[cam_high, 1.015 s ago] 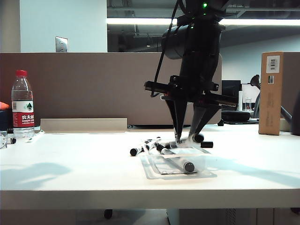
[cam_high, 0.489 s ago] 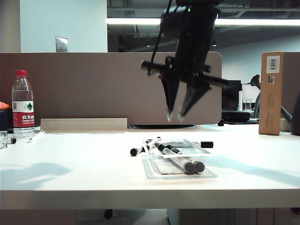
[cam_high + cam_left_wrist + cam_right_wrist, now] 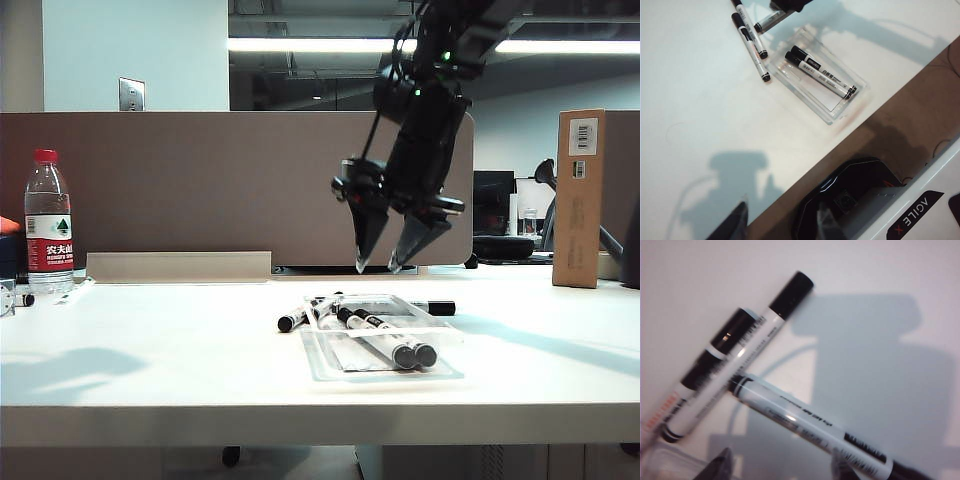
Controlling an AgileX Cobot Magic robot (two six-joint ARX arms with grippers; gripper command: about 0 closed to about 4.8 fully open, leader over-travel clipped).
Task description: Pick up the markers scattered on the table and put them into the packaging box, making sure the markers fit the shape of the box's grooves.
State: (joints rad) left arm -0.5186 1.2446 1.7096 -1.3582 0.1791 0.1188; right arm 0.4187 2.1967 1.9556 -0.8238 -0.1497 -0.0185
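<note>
Right gripper (image 3: 391, 268) empty, jaws apart above loose markers (image 3: 310, 312); left gripper (image 3: 780, 225) barely seen, jaws perhaps apart.

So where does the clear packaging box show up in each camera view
Exterior view: packaging box lies on the table's near middle, below the open, empty right gripper.
Left wrist view: packaging box near the table edge, two markers inside.
Right wrist view: only a clear corner shows.
Shared landmark: loose markers beside it.
</note>
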